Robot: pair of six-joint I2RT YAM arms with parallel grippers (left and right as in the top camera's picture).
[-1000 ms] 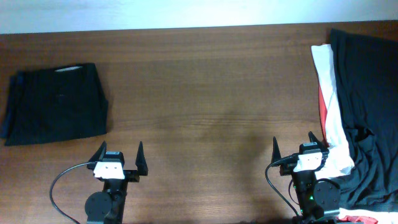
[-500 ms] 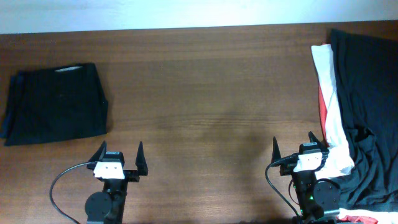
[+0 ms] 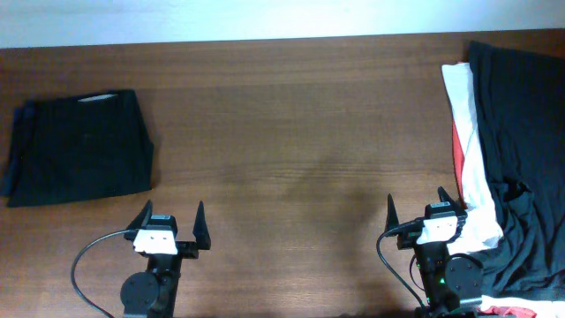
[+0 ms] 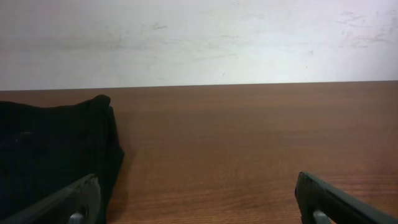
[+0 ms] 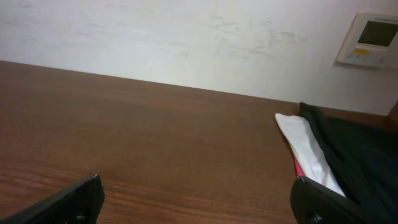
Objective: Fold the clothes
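Observation:
A black garment point(image 3: 81, 146) lies folded in a neat rectangle at the far left of the table; it also shows in the left wrist view point(image 4: 50, 149). At the right edge lies an unfolded heap: black fabric point(image 3: 521, 132) over a white cloth point(image 3: 468, 159) with a red strip point(image 3: 458, 150). No white letters show on either black piece. My left gripper point(image 3: 168, 219) is open and empty near the front edge, to the right of the folded garment point(image 4: 199, 205). My right gripper point(image 3: 418, 205) is open and empty, its right finger beside the white cloth point(image 5: 199, 199).
The wooden table point(image 3: 300, 132) runs back to a white wall. The heap's white cloth point(image 5: 305, 149) and black fabric point(image 5: 360, 149) show at the right of the right wrist view. A wall controller point(image 5: 370, 40) hangs at the upper right. A cable point(image 3: 84, 256) loops by the left arm's base.

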